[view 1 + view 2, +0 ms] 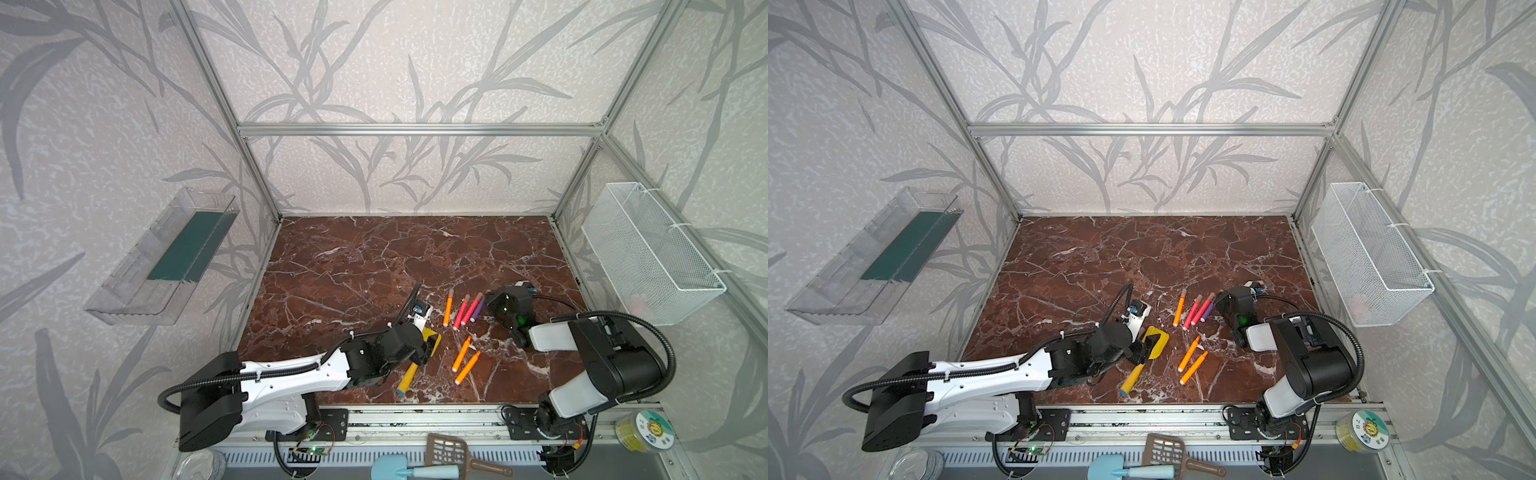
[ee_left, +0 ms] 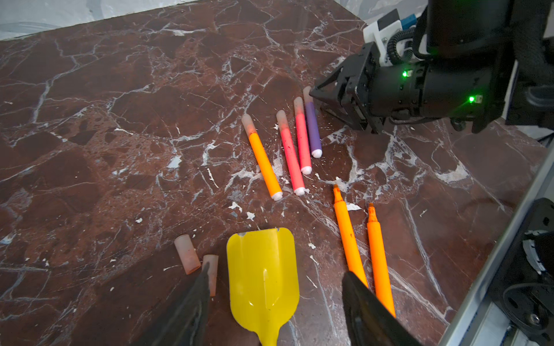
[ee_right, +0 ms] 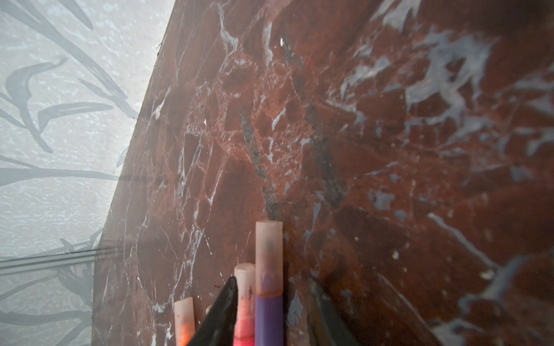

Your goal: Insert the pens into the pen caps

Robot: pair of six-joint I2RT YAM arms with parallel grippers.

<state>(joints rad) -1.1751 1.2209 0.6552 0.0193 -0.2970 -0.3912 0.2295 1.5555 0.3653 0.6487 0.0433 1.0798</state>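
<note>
Trouble could come from the right pincer [image 3: 271, 278], parted loosely around the capped purple pen [image 2: 312, 125] on the worktop [image 1: 374, 257]: pulling away crooked could drag it askew. The left pincer [image 2: 275, 269], spread empty over the yellow shovel [image 2: 263, 263], may knock the loose caps [image 2: 187, 254] beside it.

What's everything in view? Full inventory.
capped pens: 4, orange, two red-pink, purple, row mid-table
uncapped pens: 2, orange, nearer front edge
shovel: 1, yellow, yellow handle, left of uncapped pens
loose caps: 2, pinkish, beside shovel blade
table: 1, red-brown marble
tray: 1, clear, left wall
basket: 1, white mesh, right wall
scoops: 2, blue and brown, front ledge
jar: 1, yellowish, front-right ledge
left gripper: 1, black, open above shovel
right gripper: 1, black, open around purple pen
</note>
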